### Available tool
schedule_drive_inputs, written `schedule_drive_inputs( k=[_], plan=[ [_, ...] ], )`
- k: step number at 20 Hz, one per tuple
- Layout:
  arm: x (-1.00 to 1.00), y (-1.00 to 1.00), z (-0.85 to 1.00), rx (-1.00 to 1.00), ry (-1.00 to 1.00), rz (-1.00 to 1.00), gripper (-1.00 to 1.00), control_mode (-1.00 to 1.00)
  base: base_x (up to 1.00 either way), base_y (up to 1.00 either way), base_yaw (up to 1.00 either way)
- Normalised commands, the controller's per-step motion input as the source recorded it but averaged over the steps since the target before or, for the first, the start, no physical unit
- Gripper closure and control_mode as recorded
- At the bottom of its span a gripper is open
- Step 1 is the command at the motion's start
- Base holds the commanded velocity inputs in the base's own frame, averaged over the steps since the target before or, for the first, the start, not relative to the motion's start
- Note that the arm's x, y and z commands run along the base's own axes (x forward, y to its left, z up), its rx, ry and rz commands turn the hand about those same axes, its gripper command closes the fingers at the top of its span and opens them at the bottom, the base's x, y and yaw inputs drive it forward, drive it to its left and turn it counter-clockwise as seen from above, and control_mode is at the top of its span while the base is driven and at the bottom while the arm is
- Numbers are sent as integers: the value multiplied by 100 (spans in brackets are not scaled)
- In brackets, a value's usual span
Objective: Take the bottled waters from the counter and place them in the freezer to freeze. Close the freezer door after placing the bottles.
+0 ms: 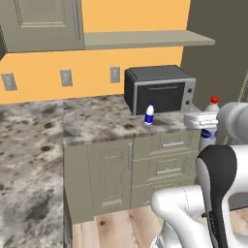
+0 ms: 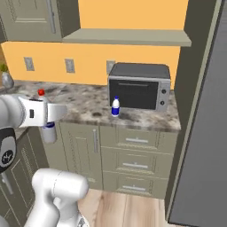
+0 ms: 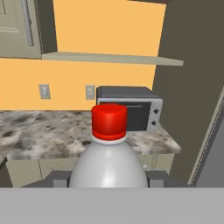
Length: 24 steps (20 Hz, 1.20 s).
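Observation:
My gripper [image 3: 107, 177] is shut on the slimmer, red-capped bottled water [image 3: 109, 153], which stands upright between the fingers, its cap pointing up. From the base the held bottle [image 1: 209, 133] hangs in the air off the counter's right end, in front of the cabinet fronts, with the gripper [image 1: 206, 121] across its neck. From the other side, the same bottle [image 2: 48, 132] and gripper [image 2: 48, 119] sit at the left. The stubbier blue-capped bottle [image 1: 149, 114] [image 2: 115, 107] stands on the speckled counter [image 1: 92, 121] [image 2: 84, 104] in front of the microwave. A tall flat grey freezer panel [image 2: 204, 146] runs down the right; its inside is hidden.
A black and grey microwave [image 1: 160, 89] [image 2: 139, 86] [image 3: 131, 109] sits at the counter's right end under a shelf [image 2: 128, 37]. Beige drawers and doors [image 2: 133, 155] lie below. A dark side wall [image 3: 188, 87] rises right of the counter. Wood floor [image 2: 124, 208] lies in front.

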Motion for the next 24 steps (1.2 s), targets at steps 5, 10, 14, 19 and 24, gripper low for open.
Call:
schedule_drive_inputs(
  k=[5,10,14,19,24],
  plan=[
    [0,0,0,0,0,0,100,100,-30,-84,-7],
    [0,0,0,0,0,0,100,100,-26,-75,-4],
    [0,0,0,0,0,0,100,100,-24,-89,0],
    [0,0,0,0,0,0,100,100,-17,-84,0],
    [0,0,0,0,0,0,100,100,-9,-80,0]
  ],
)
